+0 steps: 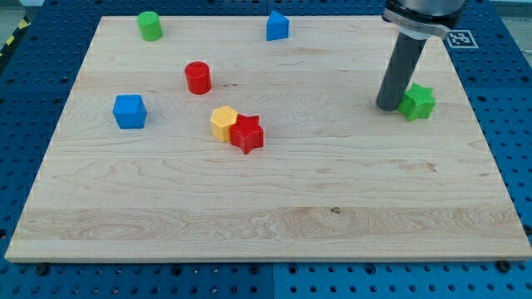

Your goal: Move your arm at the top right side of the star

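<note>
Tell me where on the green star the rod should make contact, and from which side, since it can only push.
No grip is possible, so I push. My tip sits right beside the green star, on its left in the view. The star lies flat with points and notches; pressing into a notch or a flat flank probably spins it less than a point. For the task, though, I should probably round it to its top right.

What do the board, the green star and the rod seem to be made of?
The board looks like pale, matt wood: grain lines and joined strips show. The green star looks like moulded plastic or painted wood: flat, even colour; I cannot tell which. The rod looks like dark, smooth metal or plastic; my tip rests just left of the star.
</note>
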Motion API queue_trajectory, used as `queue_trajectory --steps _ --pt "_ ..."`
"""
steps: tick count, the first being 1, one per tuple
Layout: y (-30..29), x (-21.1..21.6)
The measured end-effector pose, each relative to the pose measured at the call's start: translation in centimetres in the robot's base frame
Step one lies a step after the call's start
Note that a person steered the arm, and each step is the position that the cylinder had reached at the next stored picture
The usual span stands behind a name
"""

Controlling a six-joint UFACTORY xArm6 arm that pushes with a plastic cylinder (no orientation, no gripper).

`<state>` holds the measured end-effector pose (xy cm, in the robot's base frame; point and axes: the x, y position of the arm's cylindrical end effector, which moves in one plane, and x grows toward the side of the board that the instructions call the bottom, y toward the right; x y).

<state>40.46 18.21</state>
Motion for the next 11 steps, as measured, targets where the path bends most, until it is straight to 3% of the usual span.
queue_trajectory --steps 3,11 --pt "2.9 0.7" --pt "-4.5 0.7"
